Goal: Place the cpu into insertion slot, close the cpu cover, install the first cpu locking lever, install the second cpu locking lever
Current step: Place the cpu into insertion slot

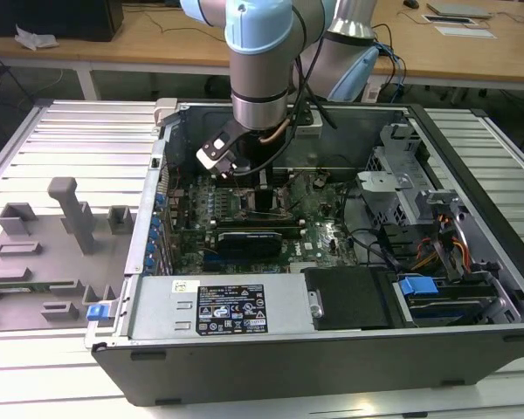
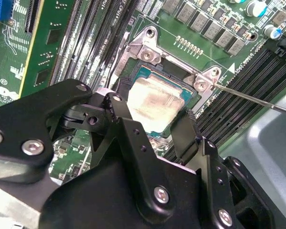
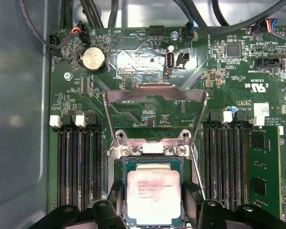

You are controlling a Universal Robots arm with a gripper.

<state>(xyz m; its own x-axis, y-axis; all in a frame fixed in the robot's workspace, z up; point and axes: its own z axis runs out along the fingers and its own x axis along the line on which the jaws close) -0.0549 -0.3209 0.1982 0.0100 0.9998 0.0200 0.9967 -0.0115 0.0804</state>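
On the exterior view's left you have a grey fixture (image 1: 70,218) of posts and pockets lying on the slatted bench (image 1: 70,131), just beside the open computer case (image 1: 332,367). Moving across, the near side of the case carries a labelled power supply (image 1: 218,305), and beyond it lies the green motherboard (image 1: 196,209). Your arm (image 1: 260,78) drops into the case over the middle of that board. Towards the exterior view's right you'll find the drive bays, with a blue tab (image 1: 417,285) and loose cables near it.

In the first wrist view your gripper (image 3: 154,191) has its jaws open around the cpu (image 3: 154,202), with a black finger (image 3: 115,193) beside each of two opposite edges. The cpu is level, silver top up, within the socket's frame; you cannot tell whether it is fully seated. The cpu cover (image 3: 155,93) stands raised on its hinge at the socket's edge, and the board shows through its window. In the second wrist view a thin wire locking lever (image 2: 252,98) runs out from a socket corner. Banks of memory slots (image 3: 78,162) flank the socket on both sides, and a coin cell (image 3: 94,58) sits on the board beyond the cover
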